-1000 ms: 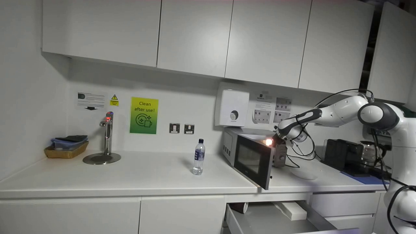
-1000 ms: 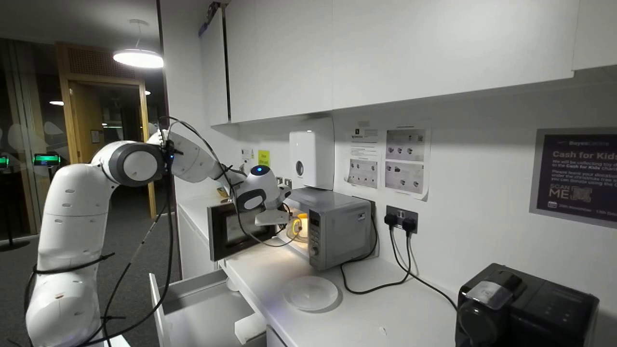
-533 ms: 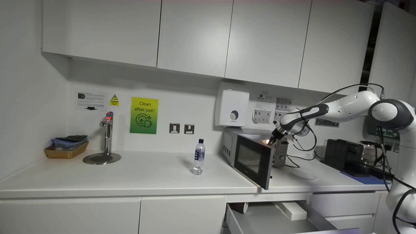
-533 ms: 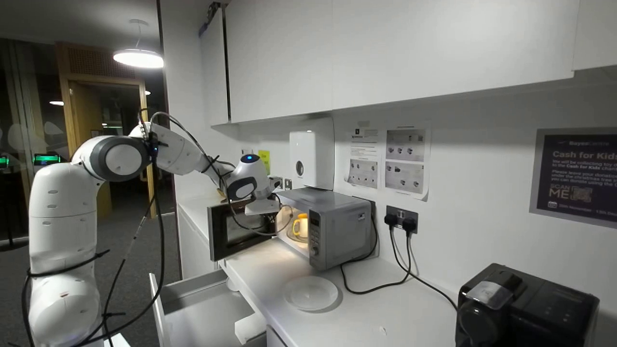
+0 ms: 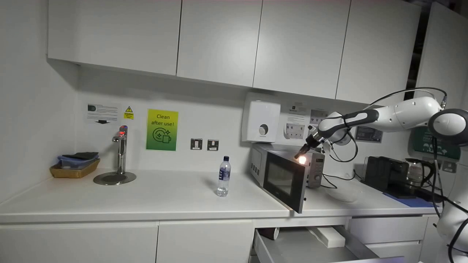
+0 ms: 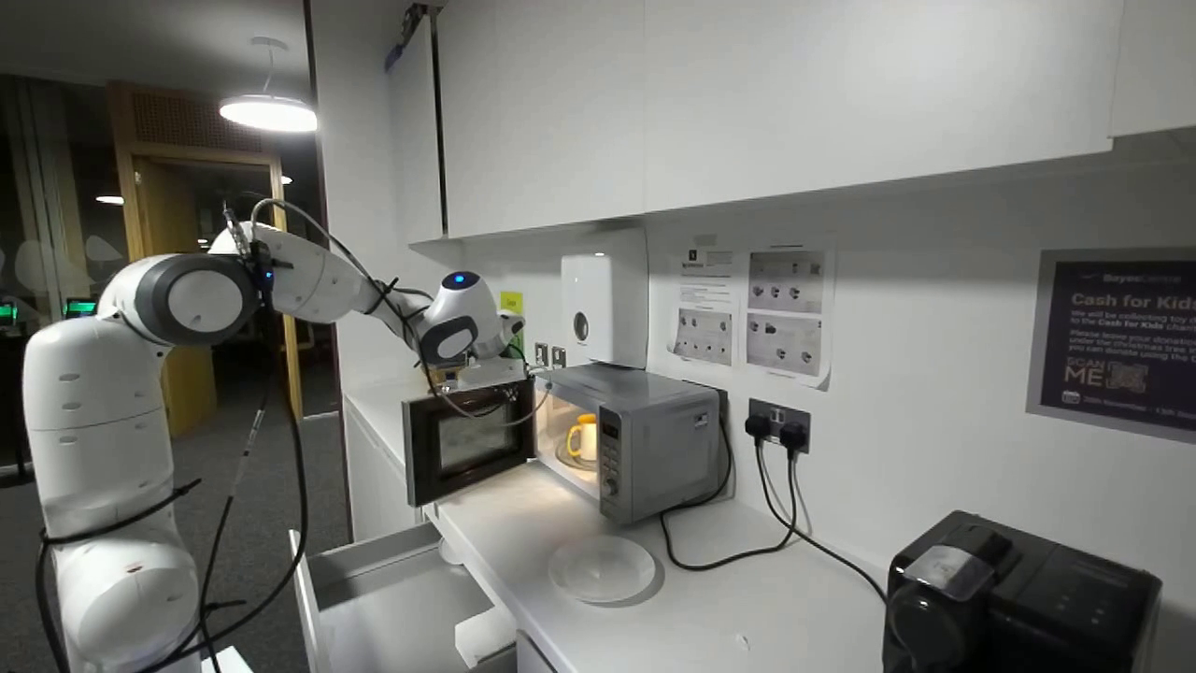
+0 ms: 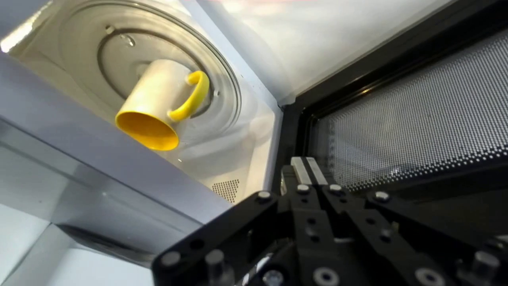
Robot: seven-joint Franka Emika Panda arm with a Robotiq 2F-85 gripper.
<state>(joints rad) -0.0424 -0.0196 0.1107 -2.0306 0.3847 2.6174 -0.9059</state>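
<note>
Here the claw (image 7: 306, 163) hangs, pinched tightly closed, by the open door (image 5: 278, 175) of the microwave (image 6: 668, 458), the mug (image 7: 156, 93) stands on the turntable (image 7: 170, 37) inside, and plate (image 6: 603, 568) and bottle (image 5: 223, 177) share the white kitchen counter (image 5: 146, 197).

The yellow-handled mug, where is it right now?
In the wrist view, the mug is left of centre, on the turntable inside the open microwave, left of the fingers.
</note>
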